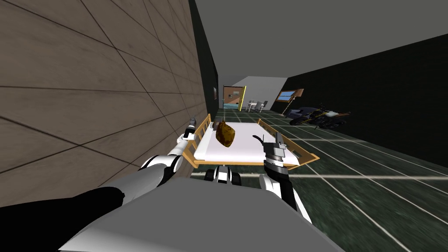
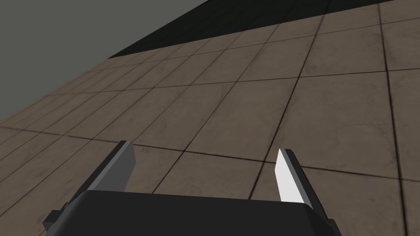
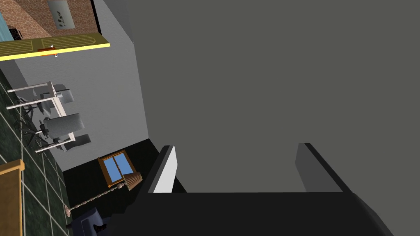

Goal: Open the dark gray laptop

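Observation:
A bed with a wooden frame and a white mattress stands just ahead of me. On it lie a brown lumpy object and a small dark curved thing. My right gripper is raised over the bed's near right corner, and its fingers stand open with nothing between them. My left gripper is held up beside the bed's left rail, close to the tiled wall, also open and empty. Far down the room stands a white table with grey chairs, also seen past the right gripper.
A brown tiled wall runs close along my left. A motorcycle, a floor lamp and a window sit along the dark right wall. A yellow-edged door stands open at the far end. Dark green tiled floor spreads to the right.

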`<state>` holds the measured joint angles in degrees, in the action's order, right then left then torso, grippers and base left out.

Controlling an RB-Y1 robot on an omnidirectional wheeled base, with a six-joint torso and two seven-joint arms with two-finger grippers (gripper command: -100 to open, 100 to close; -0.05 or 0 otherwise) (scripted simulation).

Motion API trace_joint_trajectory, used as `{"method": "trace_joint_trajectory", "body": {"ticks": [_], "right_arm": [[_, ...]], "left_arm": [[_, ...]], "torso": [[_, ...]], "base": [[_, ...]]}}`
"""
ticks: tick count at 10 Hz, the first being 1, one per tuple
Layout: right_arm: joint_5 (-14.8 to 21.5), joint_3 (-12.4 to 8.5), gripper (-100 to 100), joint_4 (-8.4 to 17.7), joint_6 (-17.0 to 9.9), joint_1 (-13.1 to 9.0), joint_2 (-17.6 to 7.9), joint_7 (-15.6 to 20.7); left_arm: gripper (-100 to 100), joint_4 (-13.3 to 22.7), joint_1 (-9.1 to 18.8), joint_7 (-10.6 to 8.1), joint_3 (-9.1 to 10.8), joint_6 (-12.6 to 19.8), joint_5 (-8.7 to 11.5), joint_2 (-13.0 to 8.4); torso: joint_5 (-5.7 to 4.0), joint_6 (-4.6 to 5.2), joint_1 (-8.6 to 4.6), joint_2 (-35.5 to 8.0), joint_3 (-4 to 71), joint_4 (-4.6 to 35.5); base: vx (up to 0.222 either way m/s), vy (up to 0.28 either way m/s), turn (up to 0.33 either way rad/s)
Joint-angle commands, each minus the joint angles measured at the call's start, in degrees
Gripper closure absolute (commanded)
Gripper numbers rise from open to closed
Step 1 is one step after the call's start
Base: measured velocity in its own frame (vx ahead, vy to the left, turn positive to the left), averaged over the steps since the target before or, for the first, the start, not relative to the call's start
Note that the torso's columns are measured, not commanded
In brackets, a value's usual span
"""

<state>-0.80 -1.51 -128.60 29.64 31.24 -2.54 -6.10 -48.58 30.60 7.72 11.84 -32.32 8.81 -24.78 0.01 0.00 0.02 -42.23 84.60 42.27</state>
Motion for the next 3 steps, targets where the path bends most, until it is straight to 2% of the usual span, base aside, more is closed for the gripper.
{"method": "trace_joint_trajectory", "body": {"ticks": [1, 3], "right_arm": [[0.0, 0.0, 0, 0.0, 0.0, 0.0, 0.0, 0.0], [0.0, 0.0, 0, 0.0, 0.0, 0.0, 0.0, 0.0]], "left_arm": [[0, 0.0, 0.0, 0.0, 0.0, 0.0, 0.0, 0.0], [0, 0.0, 0.0, 0.0, 0.0, 0.0, 0.0, 0.0]], "torso": [[-0.01, 0.0, -0.02, 0.0, 0.0, 0.0], [-0.01, 0.0, -0.03, -0.1, 0.0, 0.0]], "base": [[0.0, 0.0, 0.0], [0.0, 0.0, 0.0]]}}
